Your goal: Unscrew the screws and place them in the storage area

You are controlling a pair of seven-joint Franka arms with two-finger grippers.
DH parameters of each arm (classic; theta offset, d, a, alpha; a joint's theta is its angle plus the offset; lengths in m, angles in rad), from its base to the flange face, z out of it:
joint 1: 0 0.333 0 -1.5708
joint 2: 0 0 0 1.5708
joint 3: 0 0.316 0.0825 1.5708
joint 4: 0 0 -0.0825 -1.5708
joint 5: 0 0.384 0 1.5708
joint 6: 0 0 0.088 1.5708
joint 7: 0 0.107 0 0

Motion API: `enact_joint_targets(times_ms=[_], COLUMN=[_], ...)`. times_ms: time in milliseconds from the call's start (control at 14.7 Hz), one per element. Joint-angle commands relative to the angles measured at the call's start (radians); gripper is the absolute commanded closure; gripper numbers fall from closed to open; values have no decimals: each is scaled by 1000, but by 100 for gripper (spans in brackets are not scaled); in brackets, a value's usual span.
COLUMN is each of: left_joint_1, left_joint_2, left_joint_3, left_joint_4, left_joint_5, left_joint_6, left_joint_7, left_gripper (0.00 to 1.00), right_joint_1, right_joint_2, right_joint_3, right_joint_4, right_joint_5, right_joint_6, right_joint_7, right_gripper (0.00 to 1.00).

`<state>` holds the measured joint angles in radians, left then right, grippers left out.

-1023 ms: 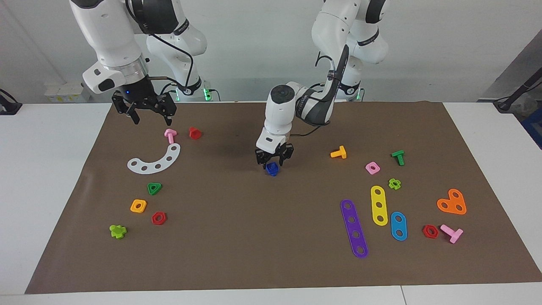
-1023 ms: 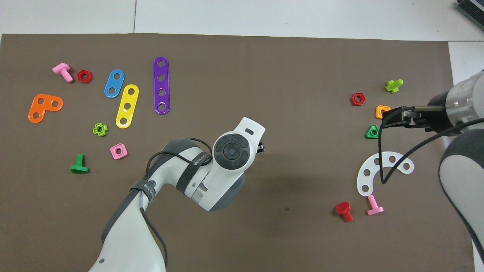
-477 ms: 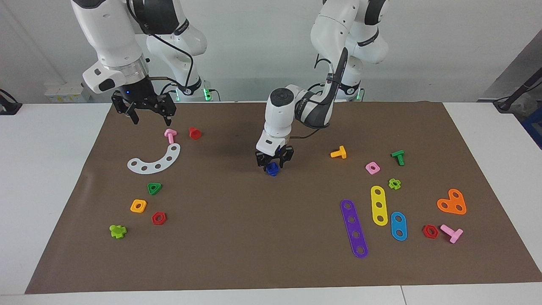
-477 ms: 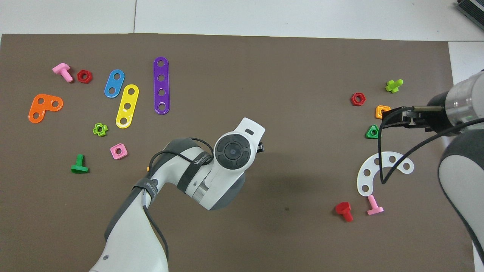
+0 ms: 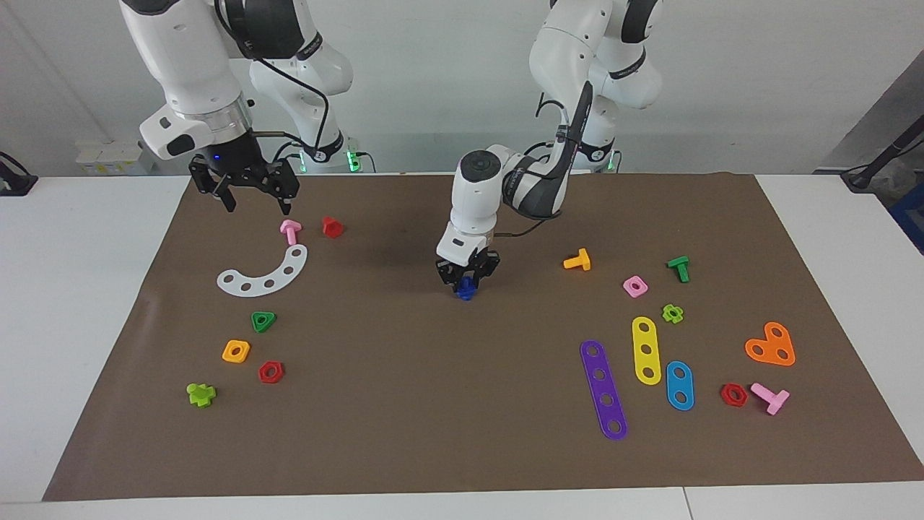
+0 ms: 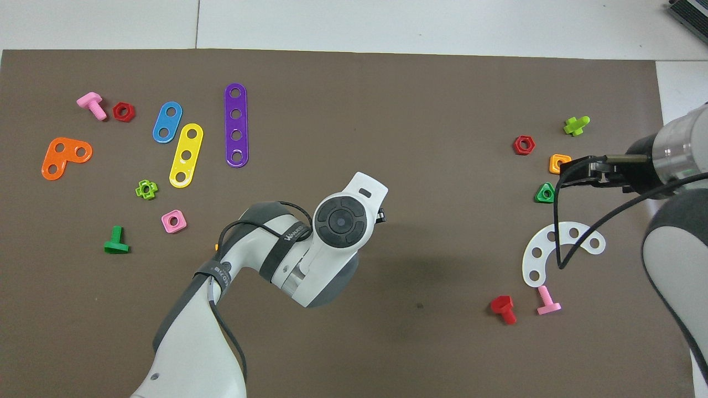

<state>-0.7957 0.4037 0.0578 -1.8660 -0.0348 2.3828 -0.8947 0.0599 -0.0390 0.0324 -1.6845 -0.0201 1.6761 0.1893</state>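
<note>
A small dark blue screw (image 5: 466, 289) stands on the brown mat (image 5: 433, 404) near its middle. My left gripper (image 5: 467, 279) points straight down over it and its fingers are shut on the screw's top. In the overhead view the left arm's wrist (image 6: 338, 221) hides the screw and the fingers. My right gripper (image 5: 249, 193) hangs open and empty in the air over the mat's edge at the right arm's end, above a pink bolt (image 5: 290, 230). It also shows in the overhead view (image 6: 565, 174).
At the right arm's end lie a red bolt (image 5: 332, 227), a white arc plate (image 5: 264, 273), a green triangular nut (image 5: 263, 321), an orange nut (image 5: 236, 351) and a red nut (image 5: 271, 372). At the left arm's end lie an orange bolt (image 5: 578, 261), a purple strip (image 5: 603, 389) and other coloured parts.
My left gripper has come down a little onto the blue screw and its fingers have drawn in around it; the screw now looks narrower. The right arm has not moved.
</note>
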Motion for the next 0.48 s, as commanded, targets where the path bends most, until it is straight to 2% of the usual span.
enact_joint_targets(times_ms=[0,409], left_joint_1=[-7,29], left_joint_2=[3,36], left_joint_3=[16,17], left_joint_4=[31,243], left_joint_5=[4,-22], left_joint_6=[-31,-302], left_joint_7=[-4,-1], left_gripper=[100,100], right_joint_1=[-9,-11], right_joint_2=[-18,-18], right_joint_3=[3,3], right_joint_4=[-20,-20], right_joint_5=[3,3], right_joint_6=[1,1], right_joint_7=[-8,-7], right_gripper=[0,0])
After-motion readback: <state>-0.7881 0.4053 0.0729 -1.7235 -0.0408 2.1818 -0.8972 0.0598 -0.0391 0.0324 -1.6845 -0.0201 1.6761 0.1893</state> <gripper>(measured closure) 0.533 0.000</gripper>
